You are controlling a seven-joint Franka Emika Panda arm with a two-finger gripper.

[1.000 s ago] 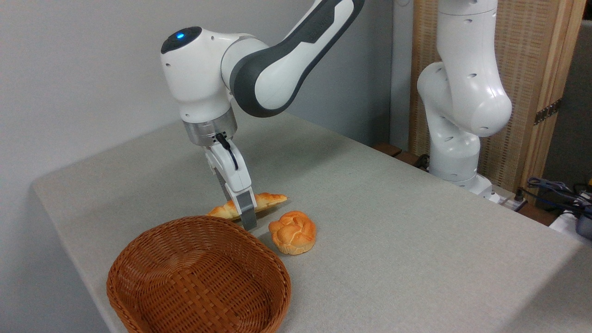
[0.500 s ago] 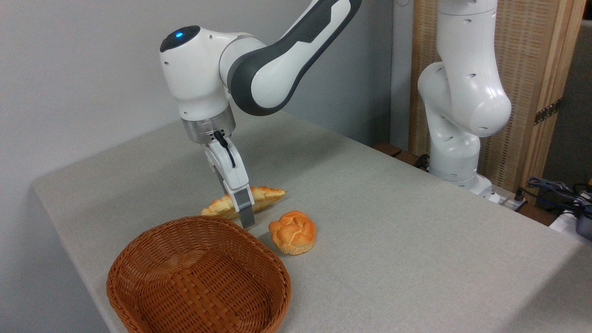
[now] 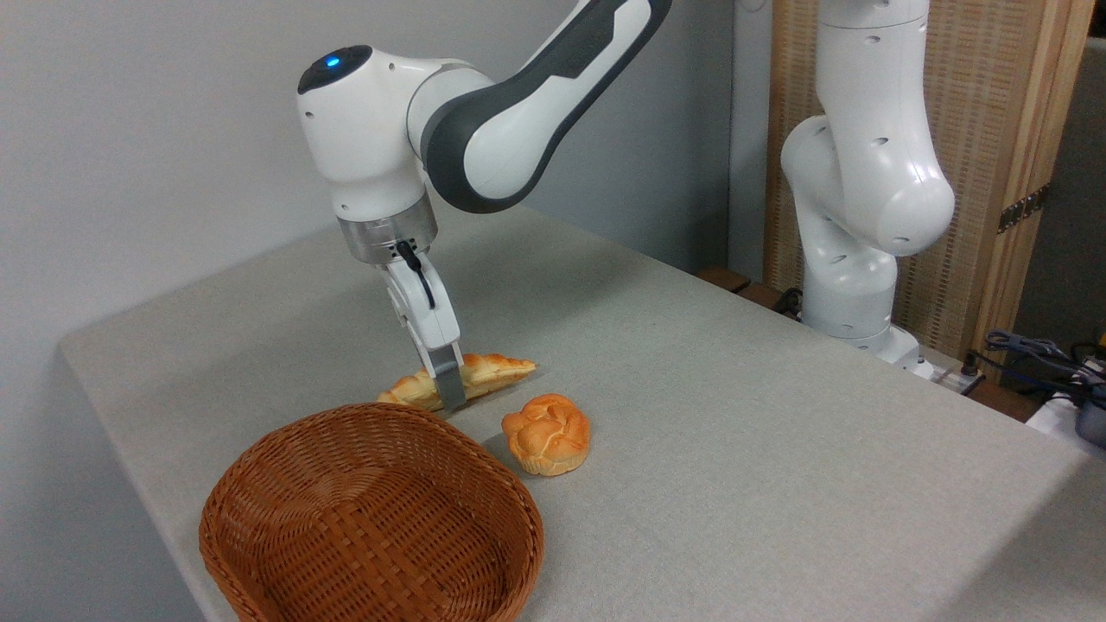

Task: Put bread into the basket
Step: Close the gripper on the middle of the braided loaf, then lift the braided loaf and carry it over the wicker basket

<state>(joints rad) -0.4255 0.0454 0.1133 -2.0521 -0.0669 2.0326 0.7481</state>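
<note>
The braided loaf (image 3: 458, 380) is being clamped mid-length by the pincer (image 3: 449, 396), still on the bench (image 3: 734, 449). Lifting, then carrying it over the wicker basket (image 3: 371, 518), is called for next.

Grey wall (image 3: 155, 130); woven screen (image 3: 994, 130), possibly rattan.

Long braided golden bread (image 3: 492, 371) lies just behind the empty brown wicker basket (image 3: 363, 527)

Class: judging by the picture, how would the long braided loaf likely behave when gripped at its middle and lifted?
The bread looks stiff: its pointed ends don't droop. Gripped mid-length by the gripper, it may still tilt. Its glossy crust might slip.
</note>
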